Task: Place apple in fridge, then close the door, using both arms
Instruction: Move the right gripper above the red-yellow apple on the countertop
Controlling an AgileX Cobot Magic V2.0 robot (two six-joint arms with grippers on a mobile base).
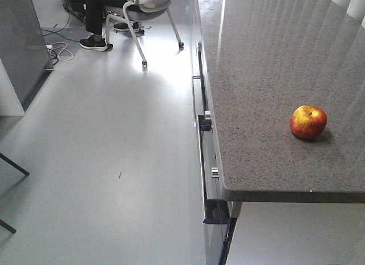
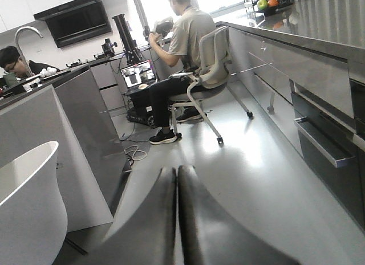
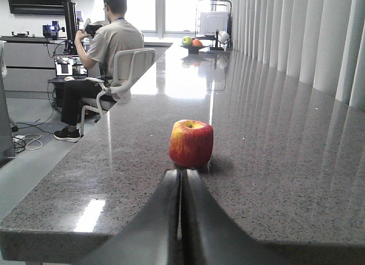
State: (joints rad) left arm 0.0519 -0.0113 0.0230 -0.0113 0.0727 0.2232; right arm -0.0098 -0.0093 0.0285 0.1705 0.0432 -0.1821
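Glossy grey floor [image 1: 114, 151], speckled stone counter [image 1: 274, 77] — white office chair [image 2: 215, 55], bright windows [image 3: 151, 8].

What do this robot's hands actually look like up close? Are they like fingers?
Each wrist camera shows only the tip of its own gripper. The left gripper and the right gripper look alike: two smooth, dark grey to black fingers, broad at the base and curving to a narrow tip. They are blurred, and no cables, markings or arm links show in any view.

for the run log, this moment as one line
apple: on countertop, not gripped | right gripper: shut, pointed at apple | left gripper: shut, facing floor
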